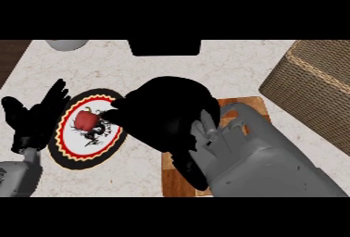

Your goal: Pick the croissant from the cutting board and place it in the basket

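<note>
My right hand [167,118] hangs as a dark mass over the left part of the wooden cutting board [174,185], and from here I cannot tell whether it is spread or closed; the croissant does not show, since the hand covers that part of the board. My left hand [34,120] rests spread, fingers up, at the left edge, just beside a plate [75,157] with a red-and-yellow zigzag border that holds a red pepper [85,120] and black marks I cannot read. The woven basket [308,88] stands at the right, near the board, its inside out of my sight.
</note>
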